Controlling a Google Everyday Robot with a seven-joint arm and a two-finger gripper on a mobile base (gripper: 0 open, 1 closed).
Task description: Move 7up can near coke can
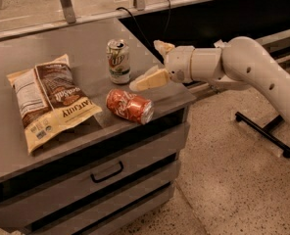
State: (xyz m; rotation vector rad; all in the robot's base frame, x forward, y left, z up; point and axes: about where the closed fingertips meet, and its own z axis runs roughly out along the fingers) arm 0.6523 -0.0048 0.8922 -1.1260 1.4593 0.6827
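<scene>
The 7up can [118, 61], whitish-green with a silver top, stands upright on the grey cabinet top [81, 43]. The coke can [129, 106], red with white script, lies on its side just in front of it, a short gap between them. My gripper [147, 65] is open and empty, just right of the 7up can. Its near finger [150, 80] reaches toward the can's base without touching it, and its far finger [163, 47] sits behind, over the cabinet's right edge.
A brown and cream snack bag [49, 99] lies flat on the left of the cabinet top. The cabinet's right edge [184, 99] is right under the gripper. Drawers [106, 173] are below. A black stand's legs [267, 133] rest on the floor at the right.
</scene>
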